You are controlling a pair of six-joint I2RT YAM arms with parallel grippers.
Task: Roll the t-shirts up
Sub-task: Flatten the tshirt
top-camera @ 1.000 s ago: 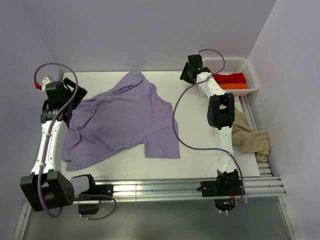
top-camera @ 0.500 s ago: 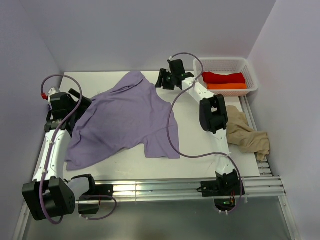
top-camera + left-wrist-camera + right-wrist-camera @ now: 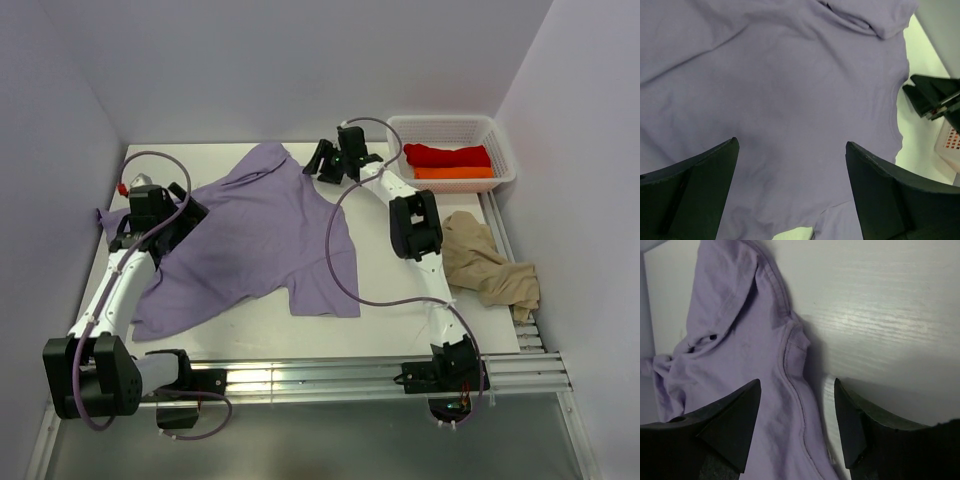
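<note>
Nearest to us on the desk [image 3: 390, 330], the purple shirt [image 3: 250, 240] lies spread out and wrinkled, its hem toward the desk's left edge. At the desk's right edge the beige shirt [image 3: 490, 265] sits crumpled, apart from the purple one. On the left, we see the left end effector [image 3: 190, 222] over the purple shirt's left side. Its jaws stand wide open with only cloth beneath them and nothing gripped. Farther back, the right end effector [image 3: 320, 162] is at that shirt's far right edge, jaws apart, and a seamed edge runs below the gap. In the far right corner, the basket [image 3: 505, 160] holds the red shirt [image 3: 445, 155] and, just in front of it, the orange shirt [image 3: 455, 172].
</note>
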